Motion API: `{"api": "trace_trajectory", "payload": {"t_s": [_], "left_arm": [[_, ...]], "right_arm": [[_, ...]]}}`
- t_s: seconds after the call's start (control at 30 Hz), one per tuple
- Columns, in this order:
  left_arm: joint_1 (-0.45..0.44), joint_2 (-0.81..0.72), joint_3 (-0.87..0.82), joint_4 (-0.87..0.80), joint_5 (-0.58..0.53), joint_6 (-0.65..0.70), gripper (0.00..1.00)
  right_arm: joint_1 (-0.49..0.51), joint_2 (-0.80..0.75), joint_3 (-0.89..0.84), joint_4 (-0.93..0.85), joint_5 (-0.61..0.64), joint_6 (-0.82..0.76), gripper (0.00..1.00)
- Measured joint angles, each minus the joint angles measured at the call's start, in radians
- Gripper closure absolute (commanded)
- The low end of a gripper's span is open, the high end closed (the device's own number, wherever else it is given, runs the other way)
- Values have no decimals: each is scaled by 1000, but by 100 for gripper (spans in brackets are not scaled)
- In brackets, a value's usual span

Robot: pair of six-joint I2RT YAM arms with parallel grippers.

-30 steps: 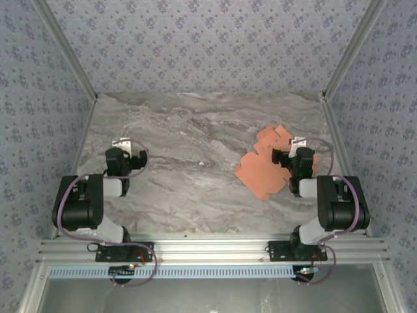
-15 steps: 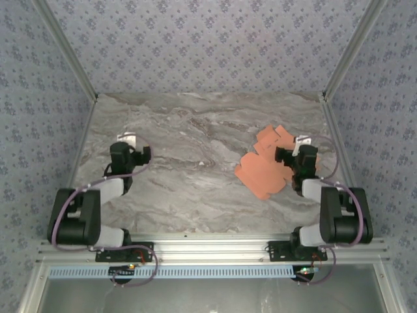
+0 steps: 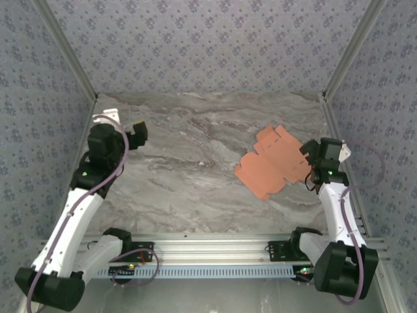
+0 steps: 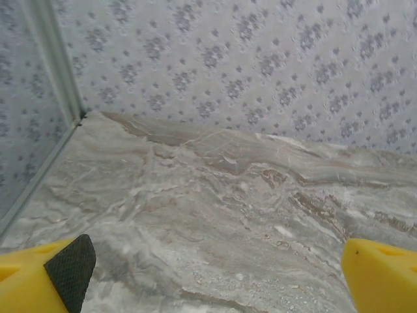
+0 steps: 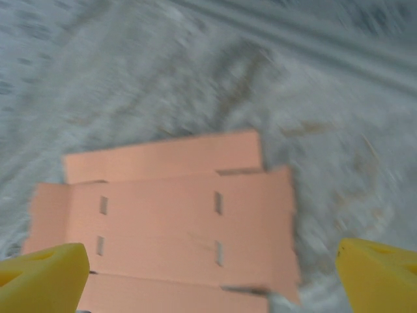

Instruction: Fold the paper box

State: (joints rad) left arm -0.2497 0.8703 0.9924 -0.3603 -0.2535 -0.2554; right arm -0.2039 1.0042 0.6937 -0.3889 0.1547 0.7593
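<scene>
The paper box [image 3: 272, 164] lies as a flat orange-salmon die-cut sheet on the right half of the marble table [image 3: 189, 169]. In the right wrist view the sheet [image 5: 169, 208] shows its slots and flaps, blurred by motion. My right gripper [image 3: 306, 155] hovers at the sheet's right edge. Its yellow fingers [image 5: 40, 277] stand wide apart, open, and nothing is between them [image 5: 212, 280]. My left gripper [image 3: 139, 133] is raised over the far left of the table, well away from the sheet. It is open too [image 4: 215, 280], with bare marble between its fingertips [image 4: 381, 274].
Patterned walls [image 3: 208, 45] and aluminium posts [image 3: 65, 59] close in the table at the back and sides. A metal rail [image 3: 208, 251] runs along the near edge by the arm bases. Bare marble [image 4: 215, 195] stretches between the left gripper and the sheet.
Both arms have unfolded and risen. The right gripper moved right, off the sheet's top to its right edge. The left gripper moved back and up. The sheet has not moved.
</scene>
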Motion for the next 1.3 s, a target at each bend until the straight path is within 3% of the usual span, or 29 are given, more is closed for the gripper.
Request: {"api": "trace_trajectory", "payload": {"t_s": [0.2, 0.37, 0.57, 0.73, 0.9, 1.07, 1.27, 1.3], "left_arm": [[40, -48, 54, -122, 36, -39, 1], [44, -16, 52, -142, 71, 22, 1], [47, 59, 66, -151, 138, 45, 1], [47, 101, 76, -164, 187, 14, 1], [47, 104, 75, -163, 206, -14, 1], [47, 102, 64, -162, 212, -24, 1], [47, 96, 63, -162, 212, -27, 1], [47, 93, 61, -162, 212, -27, 1]], "right_arm": [[-33, 47, -79, -95, -193, 145, 9], [-50, 109, -222, -47, -348, 251, 13], [-69, 132, -217, -37, -372, 285, 21], [-66, 121, -214, -40, -383, 285, 20], [47, 67, -215, 29, -476, 308, 19], [154, 12, -214, 33, -482, 337, 19], [110, 12, -194, -16, -436, 317, 19], [106, 13, -194, -19, -430, 307, 22]]}}
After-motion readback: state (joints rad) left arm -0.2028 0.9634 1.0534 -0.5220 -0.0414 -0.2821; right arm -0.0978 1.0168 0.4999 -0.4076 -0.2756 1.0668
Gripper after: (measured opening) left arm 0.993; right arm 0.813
